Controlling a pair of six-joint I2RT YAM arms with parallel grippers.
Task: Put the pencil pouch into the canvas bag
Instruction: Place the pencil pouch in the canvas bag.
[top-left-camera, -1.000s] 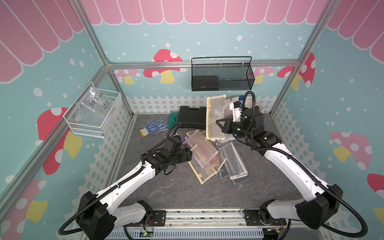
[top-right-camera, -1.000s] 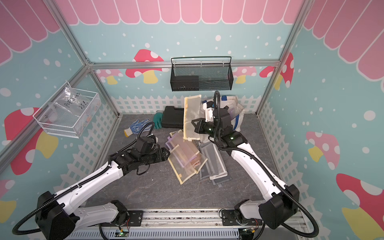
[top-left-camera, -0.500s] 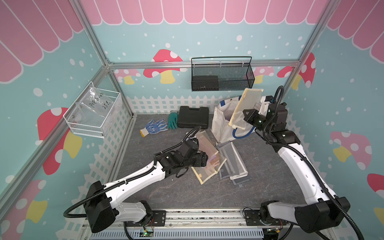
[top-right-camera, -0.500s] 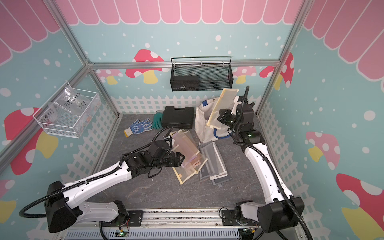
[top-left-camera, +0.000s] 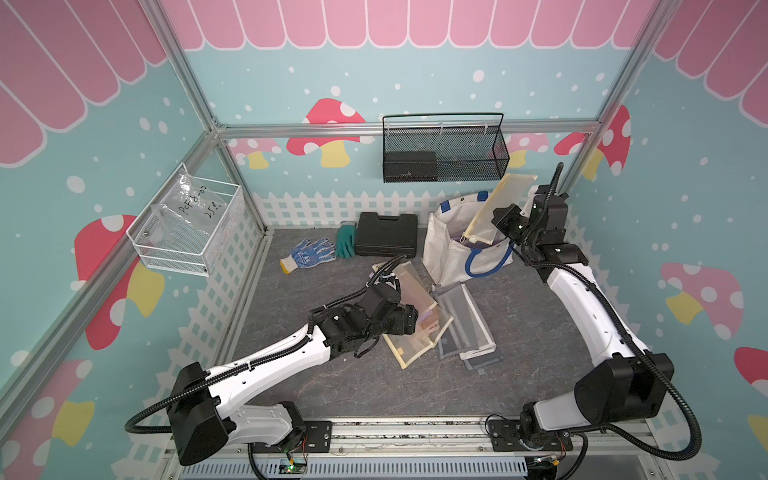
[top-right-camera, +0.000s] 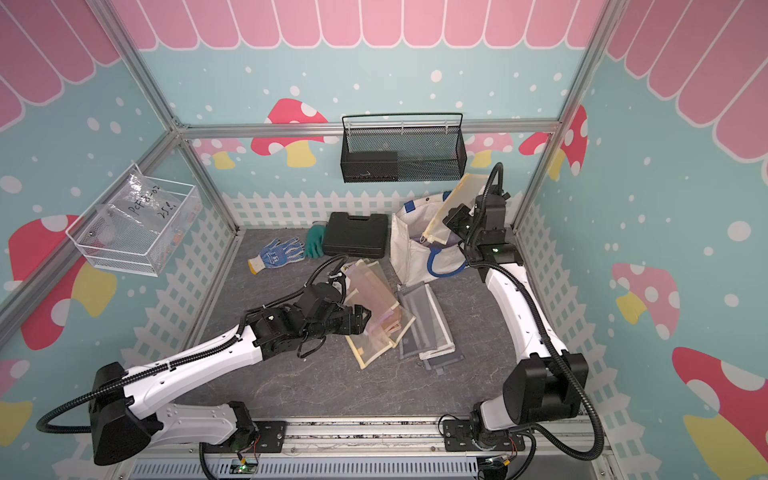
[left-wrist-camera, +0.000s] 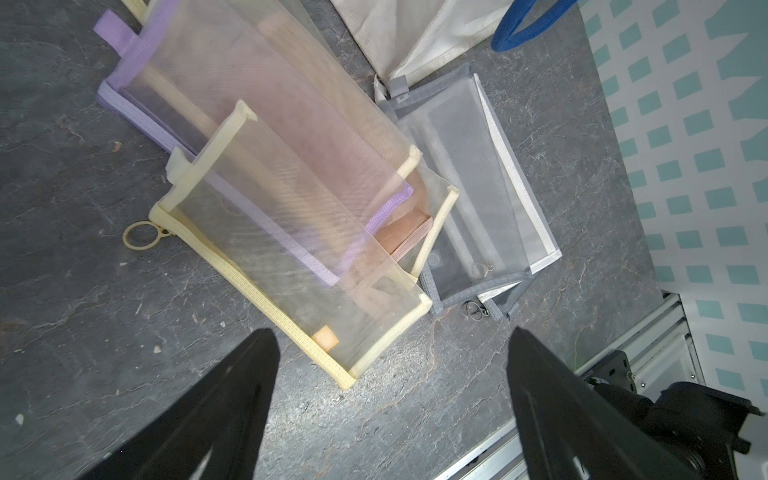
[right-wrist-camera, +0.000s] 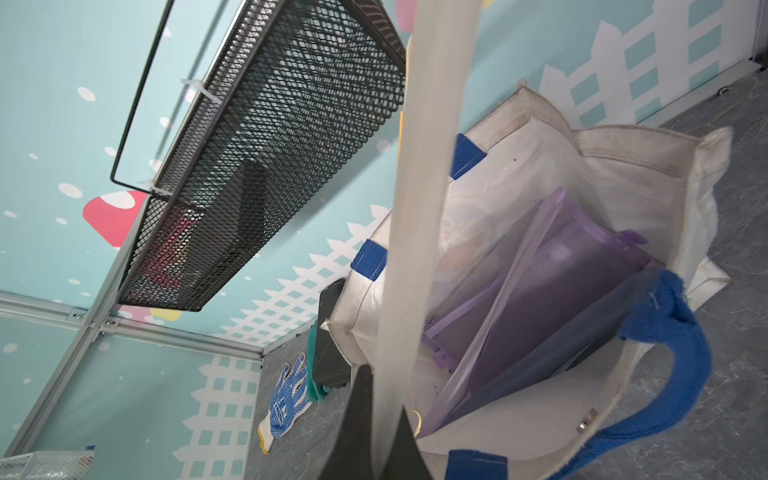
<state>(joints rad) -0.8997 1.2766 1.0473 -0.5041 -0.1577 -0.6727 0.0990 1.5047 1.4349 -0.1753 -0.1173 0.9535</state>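
The right claw (top-left-camera: 498, 222) is clamped on a yellow-edged mesh pencil pouch (top-left-camera: 494, 205), which hangs tilted, upper end toward the black wire basket (top-left-camera: 444, 153) on the back wall, right of centre in both top views. Its lower end, with the zip ring, sits at the mouth of the canvas bag (top-left-camera: 446, 253); whether it has passed below the rim I cannot tell. In the right wrist view the pouch (right-wrist-camera: 424, 199) shows as a pale strip across the open bag (right-wrist-camera: 623, 166), and a purple pouch (right-wrist-camera: 561, 299) lies inside with a grey one beside it, so some of the job looks done. For the held pouch, what is left appears to be lowering it further and letting go. The left claw (left-wrist-camera: 390, 338) stands wide apart with nothing between its fingers, hovering at mid-frame over a heap of pouches on the desk (top-left-camera: 291, 374): a yellow-edged one (left-wrist-camera: 291, 270) on top, a purple-edged one (left-wrist-camera: 257, 124) and grey ones (left-wrist-camera: 469, 187) just beside the bag. Those look like the remaining work.
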